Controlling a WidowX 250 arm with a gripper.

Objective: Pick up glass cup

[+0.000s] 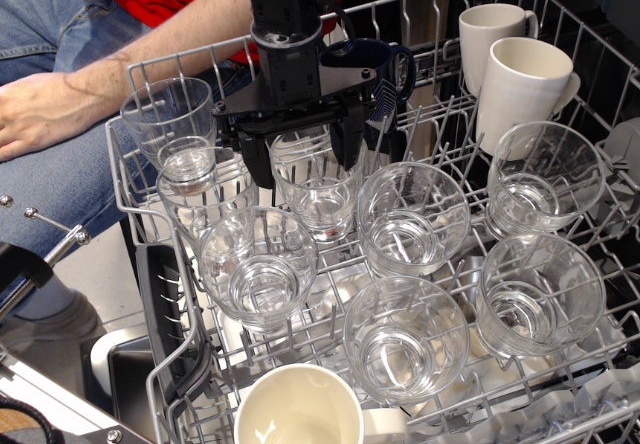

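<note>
Several clear glass cups stand in a wire dishwasher rack point(135, 199). My black gripper point(303, 154) hangs over the rack's back middle, its jaws apart. Its fingers point(256, 159) sit on either side of the rim of one glass cup point(318, 194), left and right of it. I cannot tell whether the fingers touch the glass. The cup stands upright in the rack. Other glass cups sit around it: one at back left point(168, 114), one in front left point(258, 264) and one to the right point(413, 214).
A dark blue mug point(385, 64) is just behind the gripper. Two white mugs point(520, 79) stand at the back right, and another white mug point(300, 409) at the front edge. A person's forearm point(90, 94) rests at the left behind the rack.
</note>
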